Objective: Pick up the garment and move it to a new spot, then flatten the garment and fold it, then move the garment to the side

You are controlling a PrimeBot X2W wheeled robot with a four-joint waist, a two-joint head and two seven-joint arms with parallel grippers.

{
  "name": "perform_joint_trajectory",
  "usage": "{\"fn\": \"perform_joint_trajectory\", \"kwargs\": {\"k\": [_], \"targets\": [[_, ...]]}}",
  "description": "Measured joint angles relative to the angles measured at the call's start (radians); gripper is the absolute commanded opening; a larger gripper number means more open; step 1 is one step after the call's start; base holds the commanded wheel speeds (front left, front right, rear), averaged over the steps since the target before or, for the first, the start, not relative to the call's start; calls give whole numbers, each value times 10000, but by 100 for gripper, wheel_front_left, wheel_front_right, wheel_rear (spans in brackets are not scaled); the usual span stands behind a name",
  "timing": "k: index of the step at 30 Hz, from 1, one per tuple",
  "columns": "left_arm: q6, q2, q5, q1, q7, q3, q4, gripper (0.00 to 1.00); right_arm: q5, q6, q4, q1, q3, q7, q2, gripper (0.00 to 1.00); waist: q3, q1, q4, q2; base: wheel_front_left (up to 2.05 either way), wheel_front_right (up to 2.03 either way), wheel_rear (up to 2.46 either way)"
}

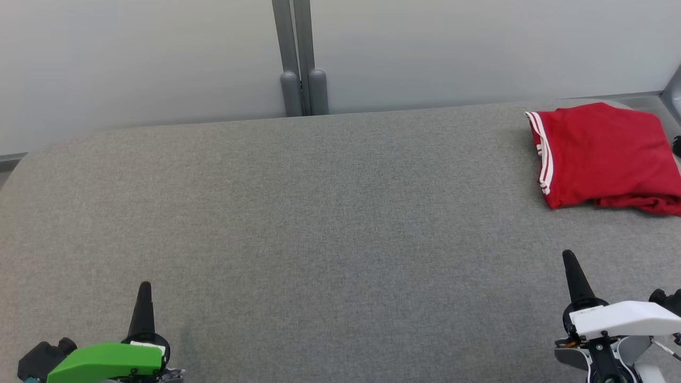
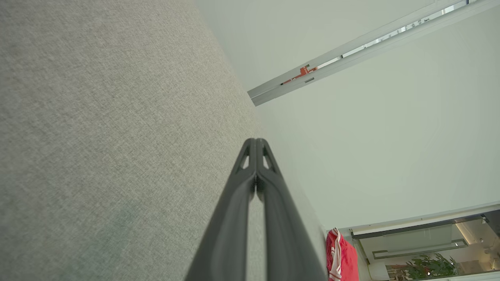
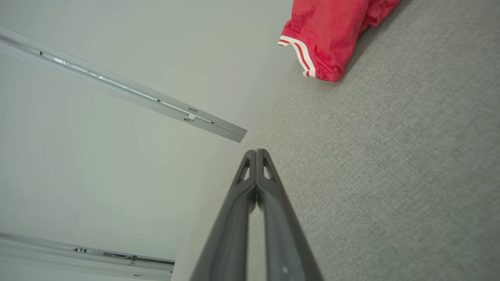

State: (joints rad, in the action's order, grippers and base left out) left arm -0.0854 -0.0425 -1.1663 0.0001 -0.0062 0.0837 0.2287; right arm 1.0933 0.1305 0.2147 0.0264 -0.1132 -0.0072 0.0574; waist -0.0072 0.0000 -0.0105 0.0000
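While the left claw (image 1: 144,288) and right claw (image 1: 568,256) sit clenched and empty, the garment (image 1: 604,154), folded near the far corner of the bench (image 1: 319,213), could slide off if nudged.

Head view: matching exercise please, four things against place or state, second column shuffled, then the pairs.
Things:
1. garment
2. left gripper
3. right gripper
4. double post

Place or state:
A. lower right, shut, holding nothing
B. top centre, upright, grey
C. far right, folded, red with white stripes
D. lower left, shut, holding nothing

Pairs: 1-C, 2-D, 3-A, 4-B
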Motion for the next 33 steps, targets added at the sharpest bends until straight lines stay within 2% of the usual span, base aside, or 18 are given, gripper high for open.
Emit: {"fn": "perform_joint_trajectory", "kwargs": {"k": [33], "targets": [[-267,-15,-2744,-619,759,171,100,0,3206,0,182,474,-4,763,-50,0,58,0,60,0,0,0,0]]}}
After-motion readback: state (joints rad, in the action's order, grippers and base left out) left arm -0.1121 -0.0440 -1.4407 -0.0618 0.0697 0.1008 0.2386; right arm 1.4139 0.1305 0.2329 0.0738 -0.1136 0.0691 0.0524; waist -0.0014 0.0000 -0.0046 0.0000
